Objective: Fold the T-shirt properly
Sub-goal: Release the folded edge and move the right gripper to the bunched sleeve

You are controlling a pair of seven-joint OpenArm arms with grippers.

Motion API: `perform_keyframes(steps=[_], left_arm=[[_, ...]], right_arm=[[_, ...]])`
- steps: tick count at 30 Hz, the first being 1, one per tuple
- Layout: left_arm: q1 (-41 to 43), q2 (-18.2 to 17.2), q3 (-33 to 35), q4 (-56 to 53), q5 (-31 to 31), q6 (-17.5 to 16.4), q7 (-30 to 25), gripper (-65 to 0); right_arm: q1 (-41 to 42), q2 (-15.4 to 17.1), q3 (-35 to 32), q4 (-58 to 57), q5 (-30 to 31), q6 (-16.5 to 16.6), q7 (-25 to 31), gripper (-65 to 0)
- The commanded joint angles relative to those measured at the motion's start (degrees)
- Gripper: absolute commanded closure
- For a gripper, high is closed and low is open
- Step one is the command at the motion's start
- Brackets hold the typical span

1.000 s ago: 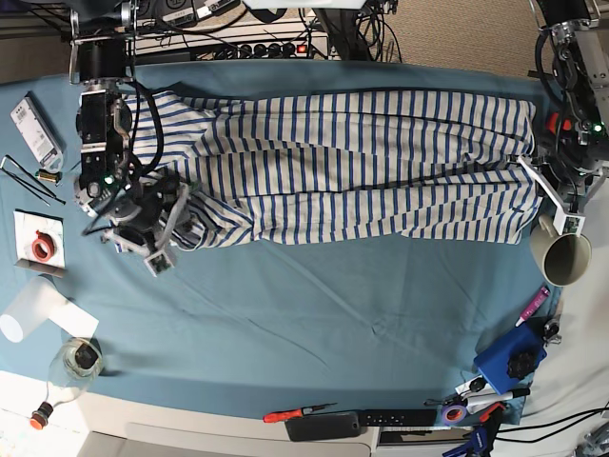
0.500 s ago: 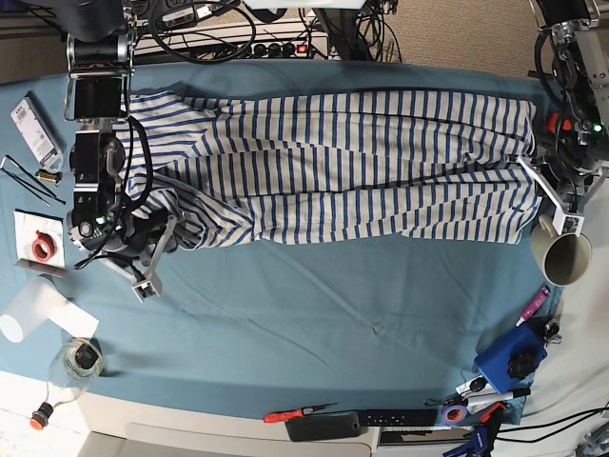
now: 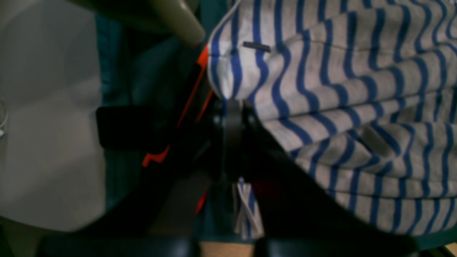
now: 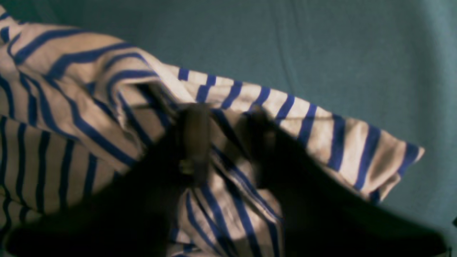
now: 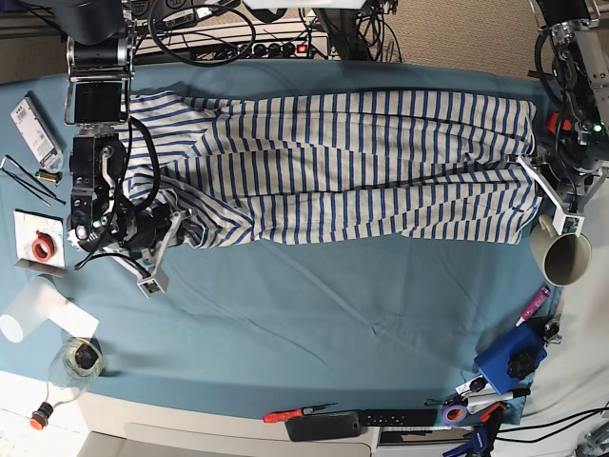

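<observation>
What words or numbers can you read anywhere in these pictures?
None can be read.
White box: print too small to read.
Small dark tag on the T-shirt: too blurred to read.

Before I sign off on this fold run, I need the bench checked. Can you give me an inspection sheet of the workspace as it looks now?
Surface: teal tablecloth, lightly wrinkled, covering the table.
Job's things: striped T-shirt stretched lengthwise along the far half, partly folded, bunched at the sleeve end.
Clutter: beige cup, blue box, red-handled screwdriver, tape roll, glass jar, white paper roll.
Grippers: left gripper shut on the shirt's hem corner; right gripper at the sleeve, fingers around bunched cloth.
Cables: black bundle and power strip behind the table.
Surroundings: carpet floor beyond.
</observation>
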Motion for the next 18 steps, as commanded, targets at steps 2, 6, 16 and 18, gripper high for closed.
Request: perform_keyframes(steps=[2,6,16,18], left_arm=[[-0.46,-0.94,-0.44,1.07,0.02,-0.02,-1.27,0.0],[-0.46,-0.94,-0.44,1.07,0.02,-0.04,-1.42,0.0],[-0.44,-0.94,-0.44,1.07,0.04,-0.02,-1.44,0.0],[-0.46,-0.94,-0.44,1.07,0.02,-0.02,-1.66,0.0]], right_arm=[[1.6,0.7,0.33,0.96,0.46,-0.04,1.38,0.0],[1.97,0.72,0.39,1.77,0.46,-0.04,3.13,0.0],[1.88,0.81,0.52,9.99,-0.2,-0.09,1.55,0.0],[1.62,0.83,0.52,9.99,-0.17,0.0,-0.11,0.0]])
